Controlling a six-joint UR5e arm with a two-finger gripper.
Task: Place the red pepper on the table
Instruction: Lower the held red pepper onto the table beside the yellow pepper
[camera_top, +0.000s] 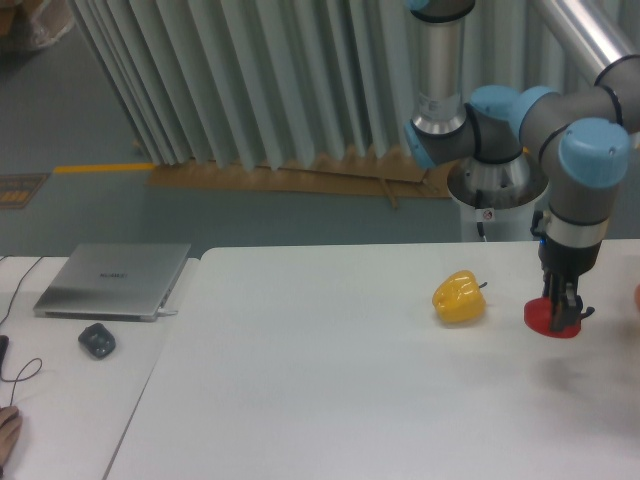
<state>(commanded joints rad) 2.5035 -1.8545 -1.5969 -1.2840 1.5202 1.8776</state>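
Observation:
The red pepper (542, 320) hangs at the right side of the white table (330, 390), a little above or at its surface; contact with the tabletop is unclear. My gripper (562, 312) points straight down and is shut on the red pepper, its dark fingers covering the pepper's right part. The pepper is a short way right of the yellow bell pepper (459, 298).
The yellow bell pepper lies on the table left of my gripper. The arm's base (487, 190) stands behind the table's far edge. A smaller desk at the left carries a closed laptop (113, 281) and a dark mouse (97, 341).

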